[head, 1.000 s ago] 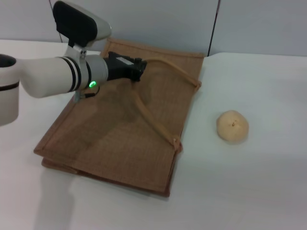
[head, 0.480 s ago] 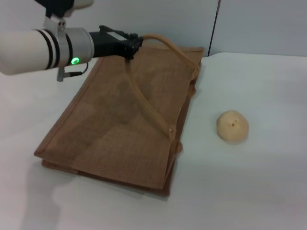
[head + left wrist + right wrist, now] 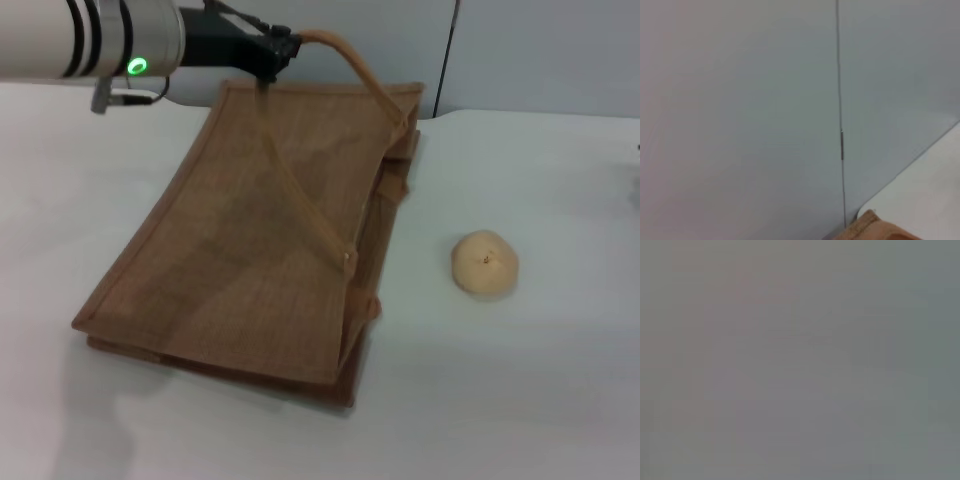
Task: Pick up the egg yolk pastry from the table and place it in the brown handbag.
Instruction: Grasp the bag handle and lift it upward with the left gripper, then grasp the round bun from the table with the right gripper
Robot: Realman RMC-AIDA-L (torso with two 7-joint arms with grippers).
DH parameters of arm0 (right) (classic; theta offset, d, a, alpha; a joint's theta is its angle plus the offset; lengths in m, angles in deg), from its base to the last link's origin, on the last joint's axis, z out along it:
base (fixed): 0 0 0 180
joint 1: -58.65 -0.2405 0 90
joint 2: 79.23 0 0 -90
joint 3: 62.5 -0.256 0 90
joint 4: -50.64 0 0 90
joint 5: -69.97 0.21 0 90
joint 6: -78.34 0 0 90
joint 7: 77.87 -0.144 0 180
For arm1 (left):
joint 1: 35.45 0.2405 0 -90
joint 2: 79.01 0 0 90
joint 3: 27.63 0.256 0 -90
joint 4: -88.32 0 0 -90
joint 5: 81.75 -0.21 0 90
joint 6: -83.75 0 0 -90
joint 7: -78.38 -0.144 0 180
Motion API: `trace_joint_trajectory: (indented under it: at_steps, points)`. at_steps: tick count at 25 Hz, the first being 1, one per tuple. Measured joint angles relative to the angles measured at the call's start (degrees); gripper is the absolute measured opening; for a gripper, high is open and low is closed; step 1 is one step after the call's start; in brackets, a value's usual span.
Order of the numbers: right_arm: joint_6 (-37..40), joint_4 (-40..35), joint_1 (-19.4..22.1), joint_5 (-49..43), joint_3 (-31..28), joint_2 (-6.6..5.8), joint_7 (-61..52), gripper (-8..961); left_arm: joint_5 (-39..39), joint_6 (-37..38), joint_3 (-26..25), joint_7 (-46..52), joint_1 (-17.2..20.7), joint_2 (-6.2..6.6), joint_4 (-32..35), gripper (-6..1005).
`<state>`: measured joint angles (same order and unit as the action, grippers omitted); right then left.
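The brown handbag [image 3: 250, 250] lies on the white table [image 3: 520, 400], left of centre. My left gripper [image 3: 272, 52] is shut on its upper tan strap handle [image 3: 345, 65] and holds it raised, so the top panel tilts up and the mouth on the bag's right side gapes. A corner of the bag shows in the left wrist view [image 3: 870, 231]. The egg yolk pastry [image 3: 485, 264] sits on the table to the right of the bag, apart from it. My right gripper is out of view.
A grey wall with a vertical seam [image 3: 447, 50] stands behind the table. A small dark edge [image 3: 636, 185] shows at the far right of the head view. The right wrist view shows only plain grey.
My left gripper has lifted up and back with the strap handle in it. The bag's top panel has risen and its right side has opened. The pastry has not moved.
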<state>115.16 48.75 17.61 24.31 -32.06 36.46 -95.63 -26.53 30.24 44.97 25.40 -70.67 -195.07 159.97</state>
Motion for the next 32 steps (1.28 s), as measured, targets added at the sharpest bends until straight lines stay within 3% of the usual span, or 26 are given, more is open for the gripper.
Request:
trace_joint_trajectory:
  at_steps: [14,20,32]
  points:
    - [7.6,-4.8,-0.1,-30.8,7.1,-0.2,-29.9,897,-11.4,-16.4,-4.7,10.5,-2.5,0.01,20.5,128]
    - [14.4,-7.3,0.3,-39.8,8.2,-0.28,-37.1,897,-11.8,-21.3,-6.7,12.0,-3.7,0.04,24.2,130]
    - [30.5,-22.9,3.5,-65.5,9.0,-0.17,-61.8,897,-15.6,-25.0,-7.5,13.8,-5.2,0.18,27.9,135]
